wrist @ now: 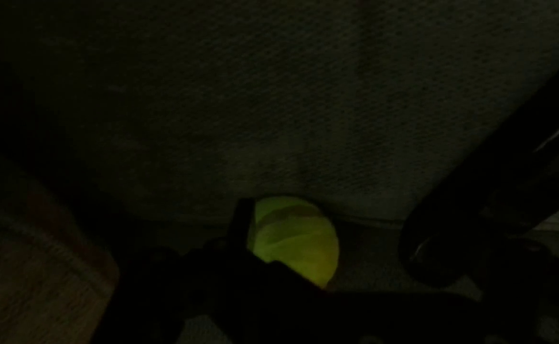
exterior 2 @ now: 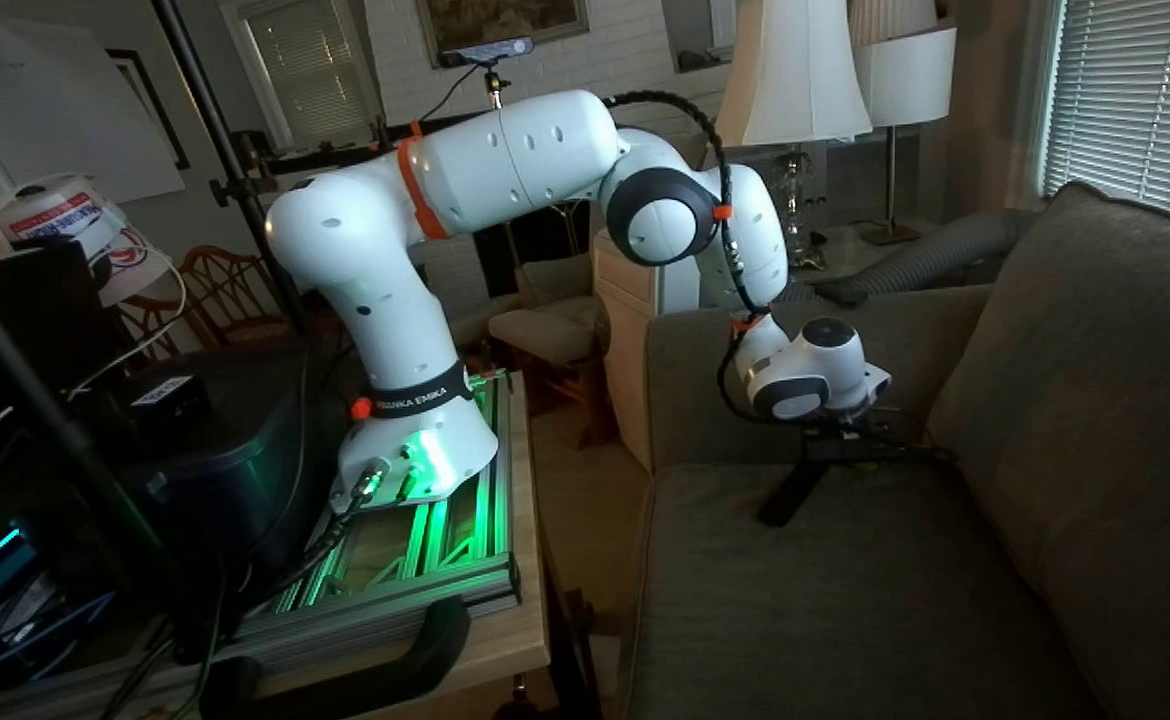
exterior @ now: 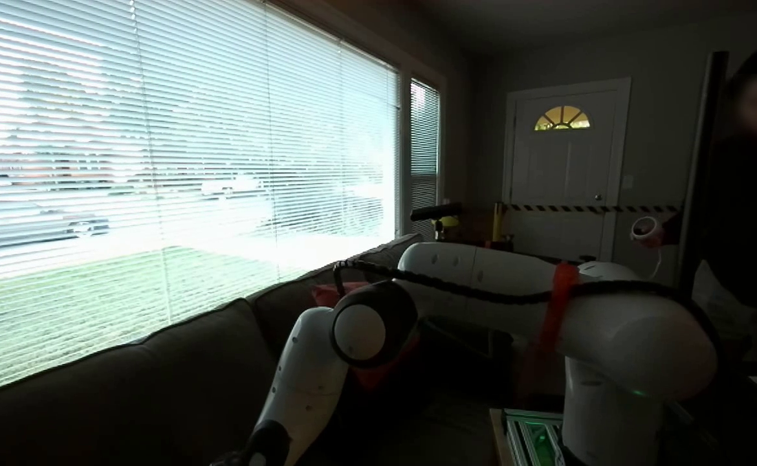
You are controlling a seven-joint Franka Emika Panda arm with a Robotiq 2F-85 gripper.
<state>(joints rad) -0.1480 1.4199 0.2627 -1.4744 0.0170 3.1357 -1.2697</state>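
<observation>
The gripper (wrist: 382, 229) had its jaws wide apart. In the space between them, just beside the finger (wrist: 242, 222) at the left of the wrist view, was a yellow-green ball (wrist: 296, 239); whether the two touched, I could not tell. At the right of this space, a long, shiny black thing (wrist: 489, 177) came in; it was too dark to name it. The ball lay on the sofa (exterior 2: 845, 600), near a seam, and at the left a reddish-brown cloth (wrist: 45, 272) showed its stitched edge. The white arm (exterior 2: 515, 160) reached over the sofa from its green-lit base (exterior 2: 420, 460). In an exterior view, strong light entered by a window (exterior: 178, 149) with blinds, and a person (exterior: 747, 226) held a white ring-shaped device (exterior: 646, 228).
</observation>
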